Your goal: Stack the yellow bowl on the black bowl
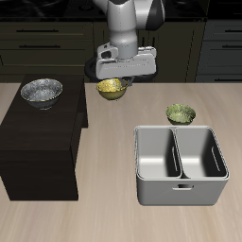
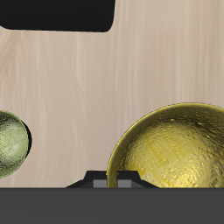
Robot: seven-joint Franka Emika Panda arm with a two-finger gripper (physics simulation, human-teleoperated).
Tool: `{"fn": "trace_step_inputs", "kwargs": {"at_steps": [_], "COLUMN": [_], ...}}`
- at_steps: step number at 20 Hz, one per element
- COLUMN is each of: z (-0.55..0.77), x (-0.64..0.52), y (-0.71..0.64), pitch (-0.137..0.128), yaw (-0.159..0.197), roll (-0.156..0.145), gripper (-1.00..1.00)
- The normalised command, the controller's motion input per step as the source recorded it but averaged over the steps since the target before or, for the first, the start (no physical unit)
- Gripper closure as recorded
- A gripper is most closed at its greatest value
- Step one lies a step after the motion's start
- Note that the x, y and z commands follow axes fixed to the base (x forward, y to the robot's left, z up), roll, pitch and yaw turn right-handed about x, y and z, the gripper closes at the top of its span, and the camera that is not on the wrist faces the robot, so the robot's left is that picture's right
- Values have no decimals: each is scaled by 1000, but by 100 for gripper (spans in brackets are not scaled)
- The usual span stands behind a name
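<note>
Light wood table [image 1: 113,217] here. Yellow bowl [image 1: 112,89] sits on it right under the gripper [image 1: 121,74], olive-green bowl [image 1: 181,114] off to one side of it, grey two-compartment caddy [image 1: 180,165] further toward the front edge, dark cabinet [image 1: 40,146] across from that

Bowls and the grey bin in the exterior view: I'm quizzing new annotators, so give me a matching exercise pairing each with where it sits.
Things:
1. yellow bowl
2. black bowl
3. olive-green bowl
4. grey two-compartment bin

Places:
A. on top of the dark cabinet
B. nearest the table's front edge
C. on the table just behind the bin
D. directly under the hand

Pairs: 1-D, 2-A, 3-C, 4-B
</note>
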Motion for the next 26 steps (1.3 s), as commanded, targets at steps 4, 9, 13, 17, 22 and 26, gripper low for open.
{"fn": "trace_step_inputs", "kwargs": {"at_steps": [4, 9, 13, 17, 22, 26], "z": [360, 434, 394, 313, 243, 240], "x": [147, 102, -17, -20, 26, 90], "y": [-8, 130, 90, 61, 44, 4], "pitch": [-54, -40, -39, -15, -14, 49], "yaw": [-4, -9, -17, -28, -5, -13], "roll": [-30, 4, 17, 14, 2, 36], "gripper": [100, 100, 100, 100, 100, 100]}}
